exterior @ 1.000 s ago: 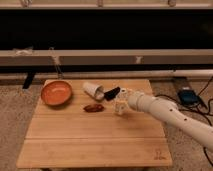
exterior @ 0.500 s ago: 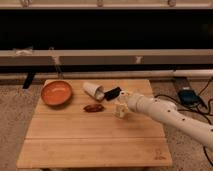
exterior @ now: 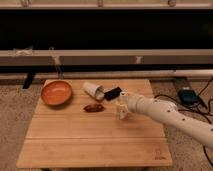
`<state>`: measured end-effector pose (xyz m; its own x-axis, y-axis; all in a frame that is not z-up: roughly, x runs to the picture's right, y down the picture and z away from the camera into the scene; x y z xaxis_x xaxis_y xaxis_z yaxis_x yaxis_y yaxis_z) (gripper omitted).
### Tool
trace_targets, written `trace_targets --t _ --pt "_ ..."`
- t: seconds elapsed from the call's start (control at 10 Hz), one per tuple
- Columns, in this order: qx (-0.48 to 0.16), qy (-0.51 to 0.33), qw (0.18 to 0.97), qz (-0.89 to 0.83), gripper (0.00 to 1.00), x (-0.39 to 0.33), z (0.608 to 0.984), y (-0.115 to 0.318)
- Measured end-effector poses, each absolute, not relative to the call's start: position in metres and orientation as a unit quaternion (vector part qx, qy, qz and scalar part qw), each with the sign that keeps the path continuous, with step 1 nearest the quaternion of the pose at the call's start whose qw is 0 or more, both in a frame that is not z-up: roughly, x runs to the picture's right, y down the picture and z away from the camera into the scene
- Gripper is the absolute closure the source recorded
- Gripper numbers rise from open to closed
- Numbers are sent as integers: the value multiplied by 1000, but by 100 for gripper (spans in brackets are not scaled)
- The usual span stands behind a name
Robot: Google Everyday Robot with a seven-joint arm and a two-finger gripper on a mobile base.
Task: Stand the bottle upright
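Note:
My gripper (exterior: pixel 120 107) is at the end of the white arm that reaches in from the right, over the middle right of the wooden table (exterior: pixel 90 142). It is open, with no bottle in it. Its fingers are well above the table top.
A white cup (exterior: pixel 93 90) lies on its side just behind and left of the gripper, with a dark flat object (exterior: pixel 112 93) beside it. A small brown item (exterior: pixel 93 107) lies left of the gripper. An orange bowl (exterior: pixel 56 92) stands at the back left. Cables and a device (exterior: pixel 187 95) lie on the floor at right.
The gripper has come down a little toward the table and has opened. The cup, bowl and brown item have not moved.

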<state>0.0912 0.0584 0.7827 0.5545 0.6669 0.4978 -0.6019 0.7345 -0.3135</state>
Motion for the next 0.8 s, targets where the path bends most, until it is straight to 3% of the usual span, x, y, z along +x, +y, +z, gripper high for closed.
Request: trace_targets --t 0.8 --pt "-116 -326 872 345 20 111 735 38"
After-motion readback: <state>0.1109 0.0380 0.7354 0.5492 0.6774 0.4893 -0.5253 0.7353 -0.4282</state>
